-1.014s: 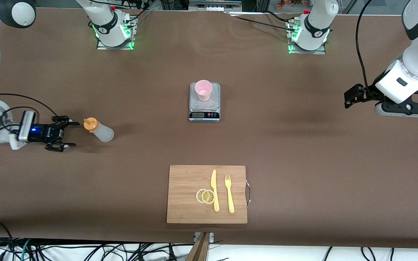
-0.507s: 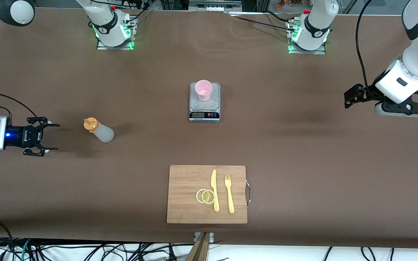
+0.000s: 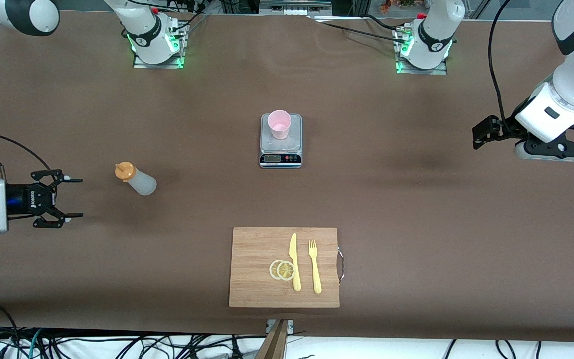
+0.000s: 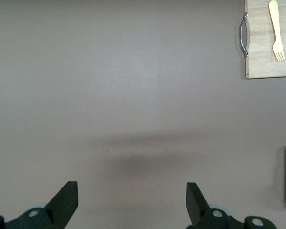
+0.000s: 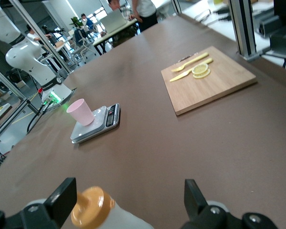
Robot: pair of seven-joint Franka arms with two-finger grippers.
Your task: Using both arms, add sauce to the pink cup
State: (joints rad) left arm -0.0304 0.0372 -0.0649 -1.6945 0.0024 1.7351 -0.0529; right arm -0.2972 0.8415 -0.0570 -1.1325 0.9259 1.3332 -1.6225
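The sauce bottle (image 3: 136,180), whitish with an orange cap, stands on the brown table toward the right arm's end. My right gripper (image 3: 73,198) is open and empty, well above the table, apart from the bottle and pointing at it. In the right wrist view the bottle (image 5: 92,209) shows between the open fingers of the right gripper (image 5: 128,191). The pink cup (image 3: 279,123) stands on a small scale (image 3: 280,144) at the table's middle; it also shows in the right wrist view (image 5: 81,112). My left gripper (image 3: 481,134) waits open and empty over the left arm's end of the table (image 4: 131,193).
A wooden cutting board (image 3: 254,271) lies nearer to the front camera than the scale, with a yellow knife (image 3: 294,262), a yellow fork (image 3: 315,267) and lemon slices (image 3: 282,269) on it. The two arm bases stand along the table's back edge.
My right gripper has drawn back from the sauce bottle toward the right arm's end of the table, still open. The bottle, the cup and the left arm have not moved.
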